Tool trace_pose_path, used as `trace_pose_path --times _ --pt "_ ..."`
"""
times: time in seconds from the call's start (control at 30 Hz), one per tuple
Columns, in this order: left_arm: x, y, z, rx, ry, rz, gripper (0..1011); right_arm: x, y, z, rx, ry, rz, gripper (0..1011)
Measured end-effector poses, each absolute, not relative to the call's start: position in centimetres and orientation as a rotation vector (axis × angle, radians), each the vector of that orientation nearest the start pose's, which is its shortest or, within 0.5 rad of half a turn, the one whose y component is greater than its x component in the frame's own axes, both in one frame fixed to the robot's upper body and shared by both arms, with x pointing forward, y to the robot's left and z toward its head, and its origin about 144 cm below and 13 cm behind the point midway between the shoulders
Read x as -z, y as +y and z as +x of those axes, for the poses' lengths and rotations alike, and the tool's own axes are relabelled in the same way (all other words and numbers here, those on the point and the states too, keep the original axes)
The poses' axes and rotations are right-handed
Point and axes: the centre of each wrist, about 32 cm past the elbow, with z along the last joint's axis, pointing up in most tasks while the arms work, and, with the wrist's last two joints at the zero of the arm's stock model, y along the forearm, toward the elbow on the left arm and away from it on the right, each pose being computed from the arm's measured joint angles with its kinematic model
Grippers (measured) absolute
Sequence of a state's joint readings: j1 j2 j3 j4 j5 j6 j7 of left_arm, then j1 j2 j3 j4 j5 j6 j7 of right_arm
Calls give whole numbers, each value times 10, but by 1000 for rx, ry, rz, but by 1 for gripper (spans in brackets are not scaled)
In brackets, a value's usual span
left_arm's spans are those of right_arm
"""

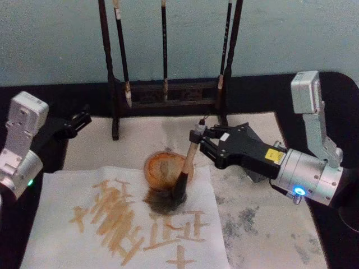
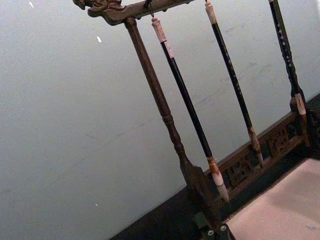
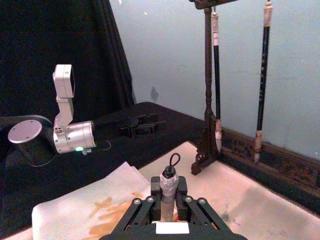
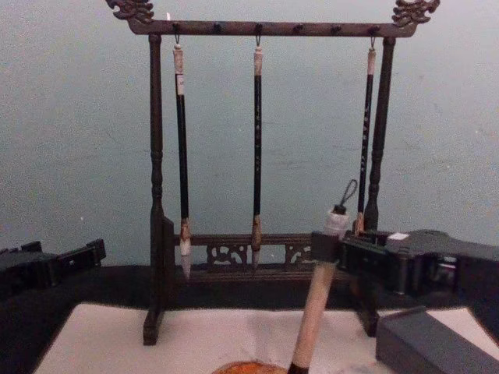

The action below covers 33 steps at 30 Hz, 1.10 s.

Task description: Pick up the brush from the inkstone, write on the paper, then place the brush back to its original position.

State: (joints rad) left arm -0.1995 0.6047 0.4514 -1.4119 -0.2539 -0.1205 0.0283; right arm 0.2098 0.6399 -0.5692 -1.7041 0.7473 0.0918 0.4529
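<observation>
Brush [image 1: 187, 163] tilted, bristles at inkstone [image 1: 160, 167] rim; right hand [image 1: 197, 140] clenched on handle; left hand [image 1: 80, 120] parked off paper [image 1: 56, 196].

head above, chest low; both see brush [image 1: 185, 165]

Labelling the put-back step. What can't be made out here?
Chest view: brush bristles, most of the inkstone: cut by the bottom edge.
Right wrist view: brush below the right gripper, hidden by its body.
Head view: whether the bristles touch the paper, seen from above; rack top, cut by the edge.
Left gripper, parked left: detail lost against black cloth.
</observation>
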Motion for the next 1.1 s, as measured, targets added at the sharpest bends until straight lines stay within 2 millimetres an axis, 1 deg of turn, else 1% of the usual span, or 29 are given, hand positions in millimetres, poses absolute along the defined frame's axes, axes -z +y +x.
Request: trace_pose_path --times 0.27,0.73,0.93,1.1 --pt "-1140 310 489 -1248 -285 305 1002 -1195 -250 464 594 176 -7 172" --pt "-1140 310 489 -1248 -285 304 1002 -1205 -265 455 596 176 29 172" --pt "-1140 310 489 -1248 -285 304 1002 -1210 -265 452 575 165 51 172" --pt "-1140 310 489 -1248 -285 304 1002 -1213 -261 449 543 155 69 172"
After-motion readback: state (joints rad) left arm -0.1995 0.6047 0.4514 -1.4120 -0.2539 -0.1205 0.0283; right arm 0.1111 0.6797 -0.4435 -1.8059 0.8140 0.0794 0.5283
